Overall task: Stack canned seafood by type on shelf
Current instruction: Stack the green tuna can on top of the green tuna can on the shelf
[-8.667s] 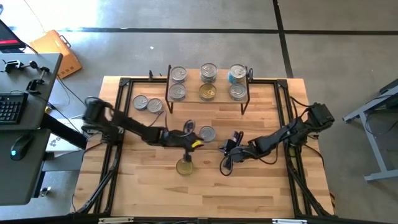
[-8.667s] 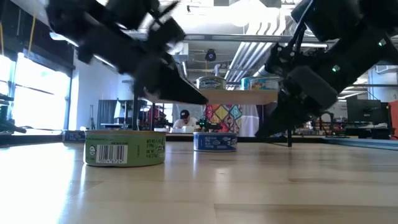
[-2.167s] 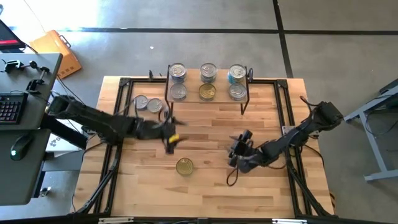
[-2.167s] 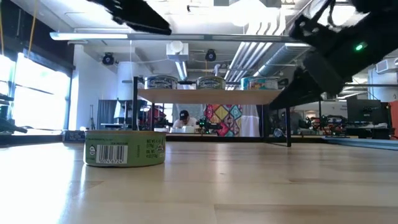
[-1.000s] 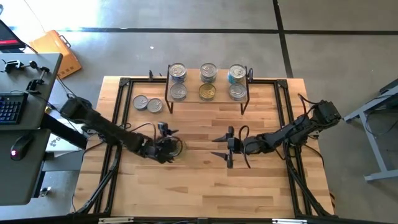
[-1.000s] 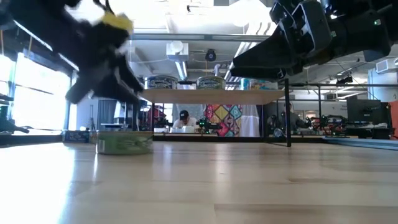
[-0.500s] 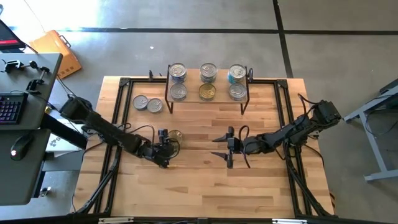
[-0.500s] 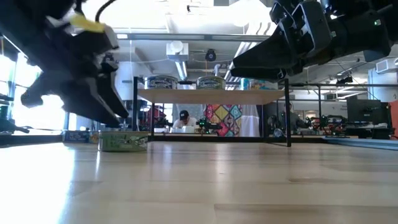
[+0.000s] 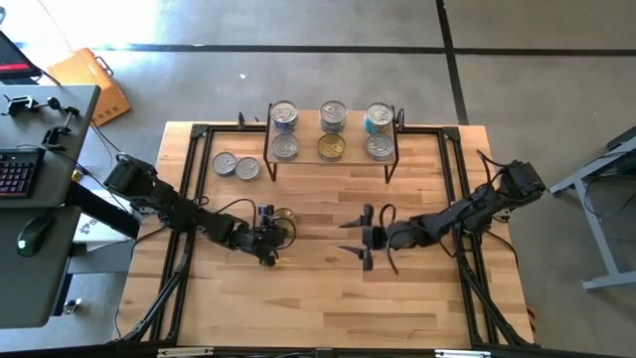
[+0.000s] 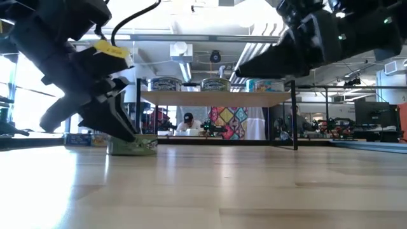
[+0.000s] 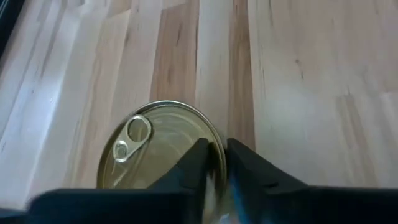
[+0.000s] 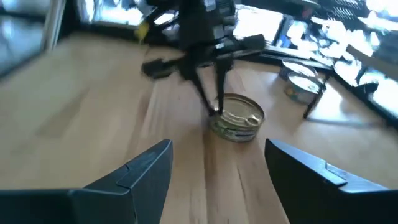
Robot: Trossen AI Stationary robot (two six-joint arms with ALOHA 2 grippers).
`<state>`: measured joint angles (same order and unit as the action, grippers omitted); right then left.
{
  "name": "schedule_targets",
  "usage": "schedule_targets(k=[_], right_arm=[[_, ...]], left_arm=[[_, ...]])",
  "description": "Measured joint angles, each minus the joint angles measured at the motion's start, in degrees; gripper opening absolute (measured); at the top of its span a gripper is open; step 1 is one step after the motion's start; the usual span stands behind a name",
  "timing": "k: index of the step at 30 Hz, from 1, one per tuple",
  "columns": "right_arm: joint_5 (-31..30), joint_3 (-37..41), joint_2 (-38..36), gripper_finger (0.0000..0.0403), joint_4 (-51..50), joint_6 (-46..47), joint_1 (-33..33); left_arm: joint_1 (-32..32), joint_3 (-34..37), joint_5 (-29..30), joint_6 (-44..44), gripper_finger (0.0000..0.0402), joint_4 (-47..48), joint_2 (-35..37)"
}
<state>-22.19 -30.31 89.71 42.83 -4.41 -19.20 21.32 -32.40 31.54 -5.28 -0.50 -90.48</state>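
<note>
Left gripper (image 9: 276, 236) is down on the table's left-middle with its fingers (image 11: 198, 163) pinched narrow over the rim of a gold-lidded tin (image 9: 283, 219). That tin sits flat on the table (image 9: 328, 288), near side of the shelf (image 9: 331, 159). Right gripper (image 9: 358, 239) hangs over mid-table with fingers spread wide, holding nothing.

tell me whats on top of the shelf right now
Six tins sit on the shelf in two rows of three; the front middle tin is gold-lidded. Whether any are stacked cannot be seen from above.
</note>
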Motion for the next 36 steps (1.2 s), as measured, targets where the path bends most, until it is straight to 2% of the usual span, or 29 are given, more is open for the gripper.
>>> schedule_targets(k=[3, 6, 11, 16, 21, 30, 36], right_arm=[[-3.4, -2.7, 0.0, 0.0247, -6.3, -5.6, -1.3], [-4.1, -6.1, 0.0, 0.0247, -13.1, -6.9, -0.9], [-0.7, -10.8, 0.0, 0.0247, -20.9, -9.8, 1.0], [1.2, -13.2, 0.9, 0.0247, -21.1, -19.4, 2.0], [5.6, -16.7, 6.2, 0.0247, -21.2, -27.7, 2.6], [6.2, -25.0, 18.5, 0.0247, -20.8, -27.5, 4.7], [4.7, -28.6, 22.3, 0.0244, -20.9, -26.2, 5.9]], left_arm=[[0.0, 0.0, -1.1, 0.7, 0.0010, -1.6, 0.5], [0.0, 0.1, -4.2, 2.4, 0.0008, -4.7, 1.3], [0.0, 0.4, -10.8, 5.1, 0.0001, -10.9, 3.4], [0.0, 0.3, -12.2, 7.2, 0.0001, -14.4, 5.1], [-0.4, 0.3, -12.4, 7.5, 0.0001, -19.1, 5.2], [-1.9, 0.3, -12.2, 7.6, 0.0000, -20.6, 5.2], [-1.9, 0.3, -12.1, 8.7, 0.0000, -21.9, 5.3]])
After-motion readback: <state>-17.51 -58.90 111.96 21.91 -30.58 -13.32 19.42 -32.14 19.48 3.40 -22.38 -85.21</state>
